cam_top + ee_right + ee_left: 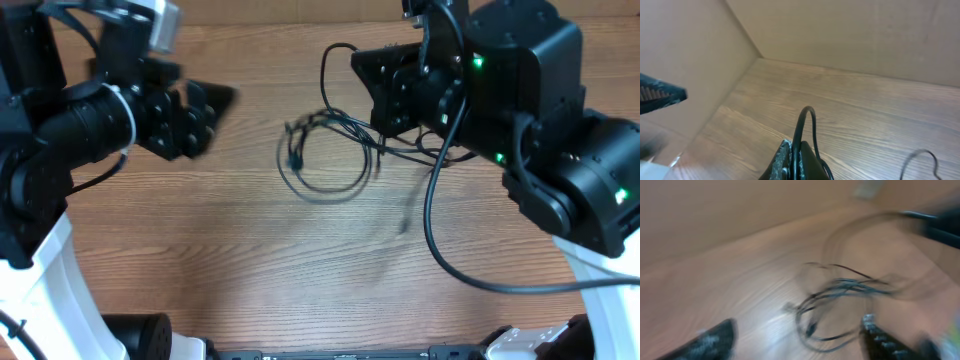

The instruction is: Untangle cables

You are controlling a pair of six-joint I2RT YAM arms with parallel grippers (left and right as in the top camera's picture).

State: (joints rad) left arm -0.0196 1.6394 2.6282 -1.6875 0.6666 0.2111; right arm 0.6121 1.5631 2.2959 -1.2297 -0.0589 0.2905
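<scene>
The cables (322, 150) hang in a loose tangle of thin black loops above the wooden table, mid-table. In the blurred left wrist view the same cables (840, 287) hang just ahead of the fingers. My left gripper (213, 115) hovers to the left of the tangle, apart from it. Its jaws (797, 339) are open and hold nothing. My right gripper (360, 58) is at the tangle's upper right, shut on one cable. That cable (804, 122) arches up out of the closed fingertips (782, 157) and drops back down behind them.
A thicker black cord (432, 235) hangs from the right arm and sweeps across the table's right side. Plain beige walls (850, 30) close off the table's far side and left side. The arm bases stand at the near corners.
</scene>
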